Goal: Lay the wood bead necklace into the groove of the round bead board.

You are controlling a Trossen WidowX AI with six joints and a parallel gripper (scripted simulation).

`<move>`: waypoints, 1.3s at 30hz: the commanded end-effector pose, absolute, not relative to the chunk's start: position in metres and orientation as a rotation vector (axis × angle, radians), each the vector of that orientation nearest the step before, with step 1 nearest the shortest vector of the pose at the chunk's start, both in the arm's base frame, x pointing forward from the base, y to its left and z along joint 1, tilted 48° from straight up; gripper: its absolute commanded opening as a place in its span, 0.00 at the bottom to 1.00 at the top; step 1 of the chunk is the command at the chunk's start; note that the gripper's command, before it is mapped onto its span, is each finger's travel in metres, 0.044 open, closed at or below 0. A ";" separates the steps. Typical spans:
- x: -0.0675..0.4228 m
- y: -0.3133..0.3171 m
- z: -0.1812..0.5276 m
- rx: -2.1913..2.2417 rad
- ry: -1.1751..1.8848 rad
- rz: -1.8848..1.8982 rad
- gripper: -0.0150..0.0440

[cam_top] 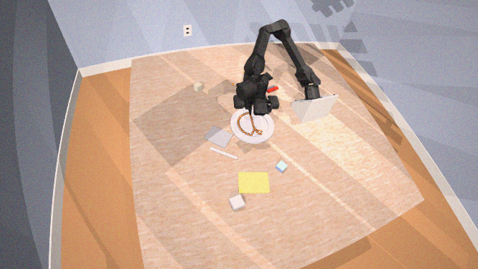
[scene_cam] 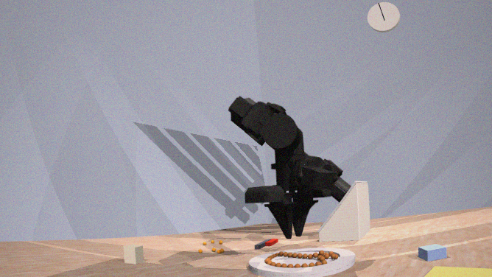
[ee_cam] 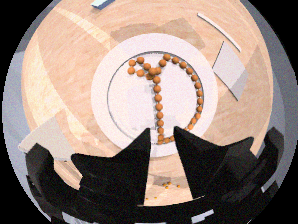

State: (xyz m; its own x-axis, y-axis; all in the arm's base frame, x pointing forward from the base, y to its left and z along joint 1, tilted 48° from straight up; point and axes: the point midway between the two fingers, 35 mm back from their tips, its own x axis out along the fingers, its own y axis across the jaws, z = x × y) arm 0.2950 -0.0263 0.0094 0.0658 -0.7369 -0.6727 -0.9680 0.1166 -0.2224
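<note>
pale blue-grey walls enclose a wood floor (cam_top: 93, 172) with a white skirting board; a lighter woven-look mat (cam_top: 322, 172) covers the middle of it, crossed by bands of light and shadow. a wall socket (cam_top: 187, 30) shows in the top view and a round wall clock (scene_cam: 383, 16) in the exterior view. scattered on the mat: a yellow sheet (cam_top: 253, 182), a light blue block (cam_top: 281, 166), a white block (cam_top: 237, 202), a grey flat tile (cam_top: 218, 137), a white stick (cam_top: 223, 153), a beige cube (cam_top: 198, 86), a red and grey block (scene_cam: 266, 242) and a few loose orange beads (scene_cam: 212, 246). the arm (cam_top: 283, 36) rises from a white wedge-shaped base (scene_cam: 350, 217) and folds down over the work area. the gripper (scene_cam: 293, 233) points straight down, raised above the far edge of the round bead board (scene_cam: 342, 262); its fingers stand close together with only a narrow gap, and nothing is between them. in the exterior view the fingertips (scene_cam: 287, 232) are plainly off the board and touch nothing. the wood bead necklace (scene_cam: 302, 258) lies on the board below and slightly in front of the gripper, apart from it. in the wrist view the necklace (ee_cam: 160, 99) forms a partial loop following the right side of the board's ring (ee_cam: 100, 92), with one straight strand crossing the centre toward the gripper and a small forked cluster of beads at the far end. the strand across the middle does not lie in the groove.
</note>
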 end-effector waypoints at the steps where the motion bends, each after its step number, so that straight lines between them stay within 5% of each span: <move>1: 0.297 -0.024 0.008 -1.706 1.723 0.488 0.46; 39: 0.299 -0.054 -0.018 -1.707 1.724 0.487 0.46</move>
